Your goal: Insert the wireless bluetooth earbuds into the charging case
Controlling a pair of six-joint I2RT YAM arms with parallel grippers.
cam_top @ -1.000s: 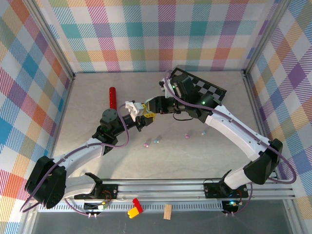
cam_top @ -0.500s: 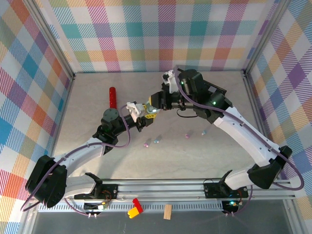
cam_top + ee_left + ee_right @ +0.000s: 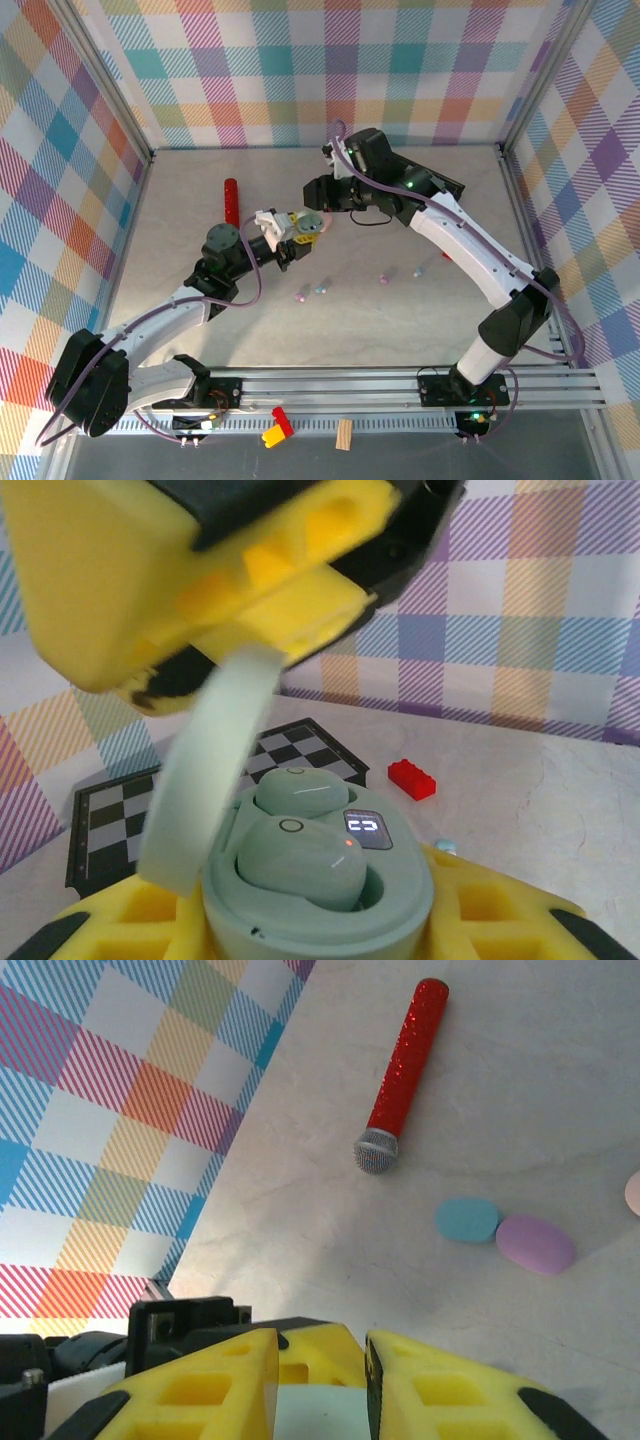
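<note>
My left gripper (image 3: 298,230) is shut on the mint charging case (image 3: 320,920), holding it above the table's middle. Two mint earbuds (image 3: 300,865) sit in its wells beside a lit display. The case's lid (image 3: 215,770) stands open and tilted. Its upper edge is close to the yellow fingers (image 3: 200,570) of my right gripper (image 3: 318,205), which reaches in from the far side. The right wrist view shows the lid (image 3: 320,1415) through the narrow gap of that right gripper (image 3: 322,1345). Loose earbuds lie on the table: purple (image 3: 300,296), blue (image 3: 322,290), pink (image 3: 383,279) and pale blue (image 3: 419,271).
A red glitter microphone (image 3: 231,200) lies at the back left. A black-and-white checkerboard (image 3: 440,185) lies at the back right under the right arm. A small red brick (image 3: 413,778) sits near it. Plaid walls close off three sides.
My right arm has swung its wrist back and to the left, and its jaws have narrowed. The left arm and the case have barely moved.
</note>
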